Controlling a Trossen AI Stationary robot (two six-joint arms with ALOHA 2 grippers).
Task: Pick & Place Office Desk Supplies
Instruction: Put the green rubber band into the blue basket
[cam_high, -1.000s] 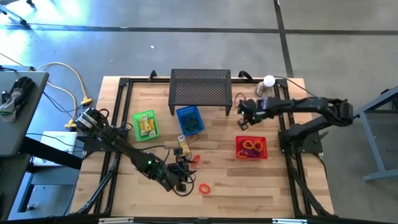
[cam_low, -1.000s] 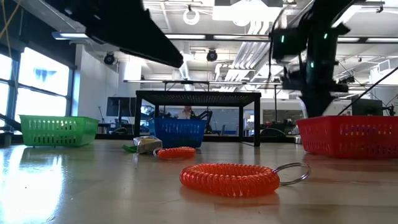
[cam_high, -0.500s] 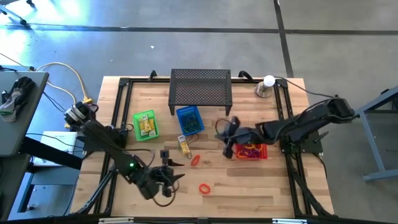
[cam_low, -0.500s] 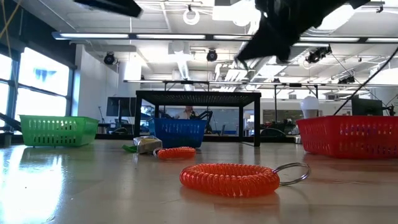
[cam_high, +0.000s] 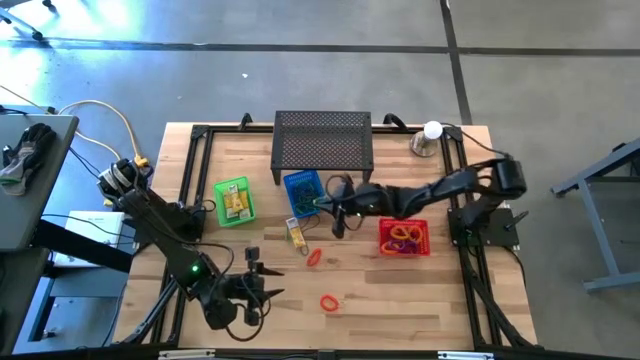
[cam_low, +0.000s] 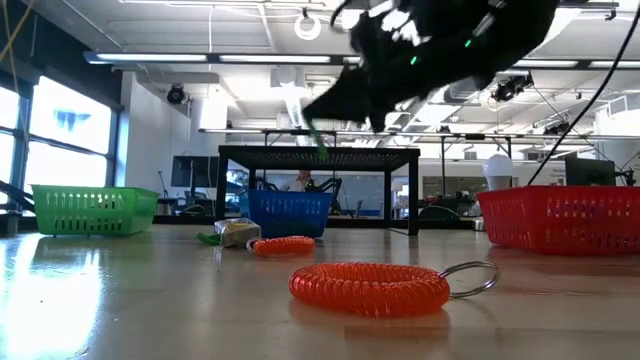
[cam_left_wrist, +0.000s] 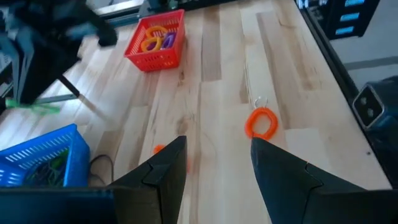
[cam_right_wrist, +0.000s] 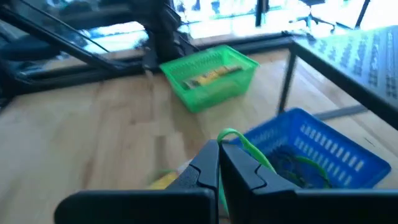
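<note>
The right end effector (cam_high: 338, 212) reaches across the surface (cam_high: 400, 290) and hangs just beside the blue basket (cam_high: 305, 193). Its fingers are closed narrow on a thin green loop (cam_right_wrist: 242, 144), which sticks out from between the tips. In the low view this end effector is only a dark blurred shape high above the surface, with a green streak (cam_low: 316, 140) under it. In the right wrist view the blue basket lies just beyond the fingertips, with more green loops inside it; how many is hard to tell.

The left end effector (cam_high: 258, 285) is near the front edge of the surface, with its fingers partly open and nothing between them. In the left wrist view, one orange coil loop (cam_left_wrist: 261, 122) with a small metal ring lies ahead of it. A second orange thing (cam_left_wrist: 158, 149) is half hidden behind one finger.

There are three baskets: the green basket (cam_high: 234, 201) well beyond the left end effector, the blue one, and the red basket (cam_high: 404, 237) just beside the right arm. The red basket holds orange, yellow and purple loops, too tangled to count. The green basket holds yellow packets; their number is not clear. On the bare surface I count two orange loops (cam_high: 329, 301) (cam_high: 314, 256) and one yellowish packet (cam_high: 296, 233), which lies close to the right end effector.
</note>
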